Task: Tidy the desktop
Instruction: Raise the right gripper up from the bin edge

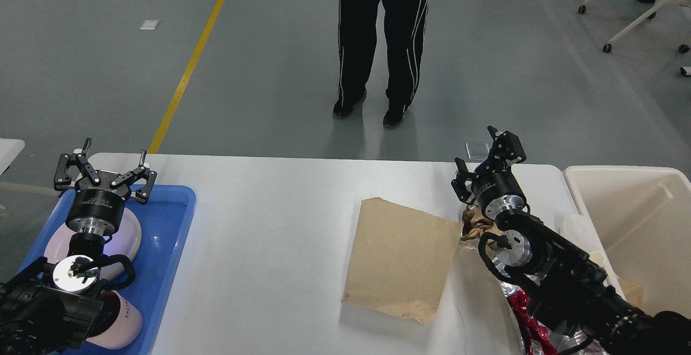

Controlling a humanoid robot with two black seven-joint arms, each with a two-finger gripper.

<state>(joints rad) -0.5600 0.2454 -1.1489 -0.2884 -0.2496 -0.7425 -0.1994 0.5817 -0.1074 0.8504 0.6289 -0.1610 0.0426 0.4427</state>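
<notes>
The white desktop [270, 247] fills the lower view. A flat brown paper bag [402, 258] lies on it right of centre, with crumpled brown paper [476, 225] at its right edge. My left gripper [107, 167] is open and empty above the far end of a blue tray [167, 236]. The tray holds a white plate [127, 236] and a pink cup [121, 320] lying on its side. My right gripper [488, 155] is open and empty above the desktop's far right part, just beyond the crumpled paper.
A cream bin [637, 225] stands at the right end of the desktop. Shiny red and silver wrappers [521, 312] lie under my right arm. A person in black trousers [383, 42] stands beyond the far edge. A wheeled chair [648, 4] is at the far right.
</notes>
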